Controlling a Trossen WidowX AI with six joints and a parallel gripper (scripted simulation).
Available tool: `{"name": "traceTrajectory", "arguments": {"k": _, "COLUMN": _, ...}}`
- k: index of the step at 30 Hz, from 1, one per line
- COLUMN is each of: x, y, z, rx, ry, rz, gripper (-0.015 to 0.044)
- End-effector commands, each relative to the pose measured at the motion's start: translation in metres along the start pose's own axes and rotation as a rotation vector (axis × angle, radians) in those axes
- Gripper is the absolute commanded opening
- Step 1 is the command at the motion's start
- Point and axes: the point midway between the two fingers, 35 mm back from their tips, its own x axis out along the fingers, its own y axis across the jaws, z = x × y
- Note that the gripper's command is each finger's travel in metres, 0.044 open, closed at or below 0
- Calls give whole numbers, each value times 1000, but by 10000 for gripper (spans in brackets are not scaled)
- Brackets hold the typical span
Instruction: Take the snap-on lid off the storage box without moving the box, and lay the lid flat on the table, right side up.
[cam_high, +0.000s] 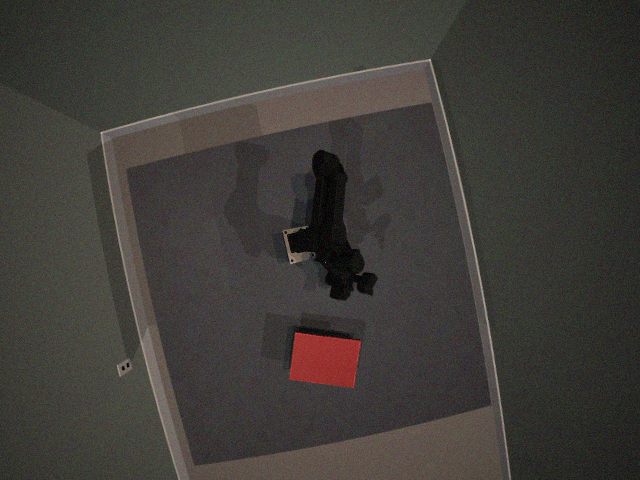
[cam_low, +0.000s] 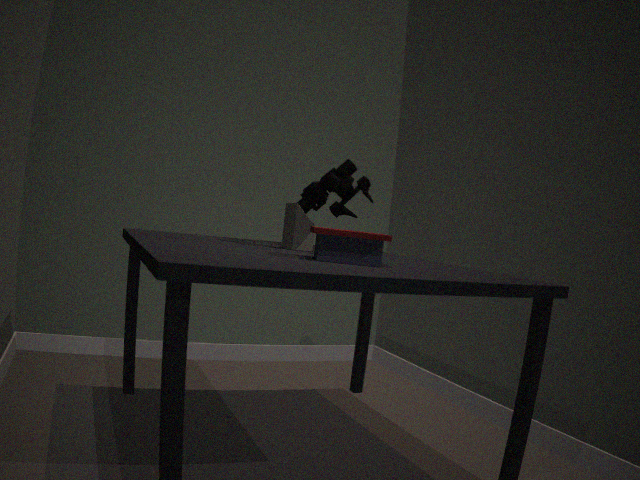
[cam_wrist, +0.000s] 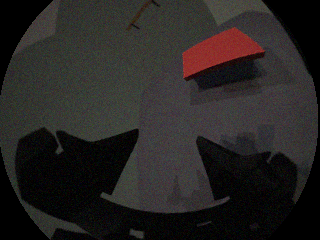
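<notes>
The red lid (cam_high: 324, 360) (cam_low: 351, 233) (cam_wrist: 222, 52) sits level on top of the dark blue storage box (cam_low: 348, 250) (cam_wrist: 227, 73), its rim sticking out a little past the box walls. In the top view the lid hides nearly all of the box. My gripper (cam_high: 354, 290) (cam_low: 364, 209) (cam_wrist: 168, 136) is wide open with nothing between its fingers. It is in the air, higher than the lid and off to the arm-base side of it, and touches neither lid nor box. In the wrist view the lid lies beyond the fingertips, toward the upper right.
The box stands on the dark table (cam_high: 232, 387) (cam_low: 232, 253). The arm's pale base mount (cam_high: 289, 250) (cam_low: 293, 227) stands on the same table, on the gripper's side of the box. Shadows of the arm and box fall across the table top.
</notes>
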Motion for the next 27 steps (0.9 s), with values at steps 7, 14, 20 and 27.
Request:
{"name": "traceTrajectory", "arguments": {"k": 7, "x": -8, "y": 11, "z": 7, "rx": 10, "ry": -5, "rz": -3, "gripper": 235}}
{"name": "traceTrajectory", "arguments": {"k": 14, "x": 4, "y": 13, "z": 54, "rx": 371, "ry": -205, "rz": -100, "gripper": 235}}
{"name": "traceTrajectory", "arguments": {"k": 20, "x": 13, "y": 4, "z": 90, "rx": 598, "ry": -360, "rz": -166, "gripper": 235}}
{"name": "traceTrajectory", "arguments": {"k": 27, "x": 22, "y": -21, "z": 138, "rx": 872, "ry": -597, "rz": -251, "gripper": 235}}
